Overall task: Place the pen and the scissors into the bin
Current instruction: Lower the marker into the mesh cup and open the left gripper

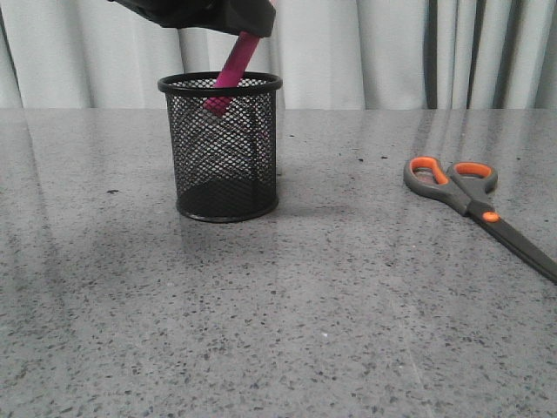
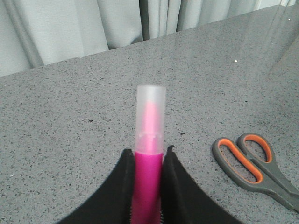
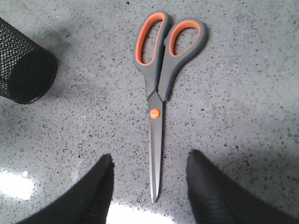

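The black mesh bin (image 1: 224, 148) stands on the table left of centre. My left gripper (image 2: 147, 151) is shut on the pink pen (image 2: 148, 172) and holds it tilted above the bin; in the front view the pen (image 1: 233, 70) reaches down past the rim, its lower end inside the bin. The scissors (image 1: 474, 196) lie flat and closed at the right, handles toward the bin. In the right wrist view my open right gripper (image 3: 149, 163) hovers over the scissors (image 3: 159, 88), a finger on either side of the blade tip.
Grey speckled stone table (image 1: 287, 331) with pale curtains (image 1: 365, 43) behind it. The bin's base also shows in the right wrist view (image 3: 23, 70), beside the scissors' handles.
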